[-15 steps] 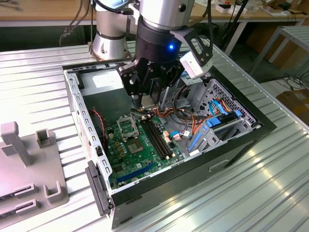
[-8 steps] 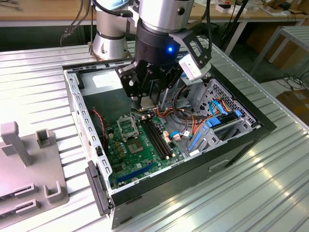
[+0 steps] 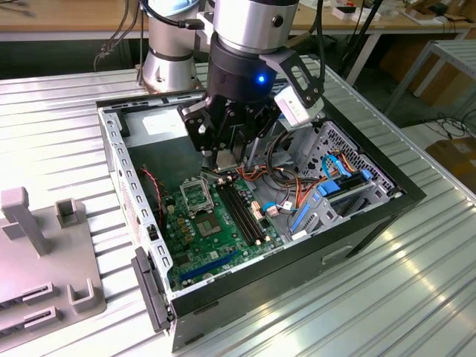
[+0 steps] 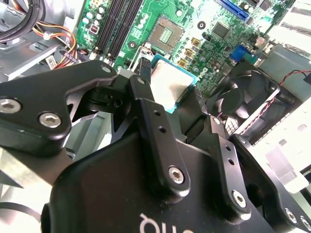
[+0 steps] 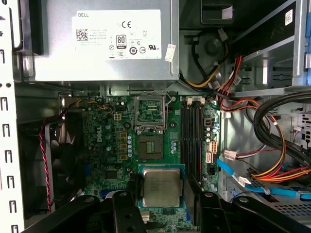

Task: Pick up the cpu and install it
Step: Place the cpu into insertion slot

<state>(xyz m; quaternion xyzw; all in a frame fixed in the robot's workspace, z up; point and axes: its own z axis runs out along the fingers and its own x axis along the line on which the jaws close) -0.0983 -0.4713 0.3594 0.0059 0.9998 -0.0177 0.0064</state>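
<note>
Exterior view: the gripper (image 3: pixel 227 158) hangs inside the open computer case (image 3: pixel 117 160), over the green motherboard (image 3: pixel 201 234). First wrist view: its fingers (image 5: pixel 194 194) clamp the cpu (image 5: pixel 161 187). The chip lies flat, metal top toward the camera. It is square, with no long axis, and its edges run parallel to the open socket (image 5: pixel 149 147) just beside it. Second wrist view: the cpu sits between both fingers, over the board near the socket.

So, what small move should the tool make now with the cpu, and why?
Probably carry the tool sideways until the cpu is over the open socket. In the first wrist view the held cpu lies beside the socket, not yet over it.
</note>
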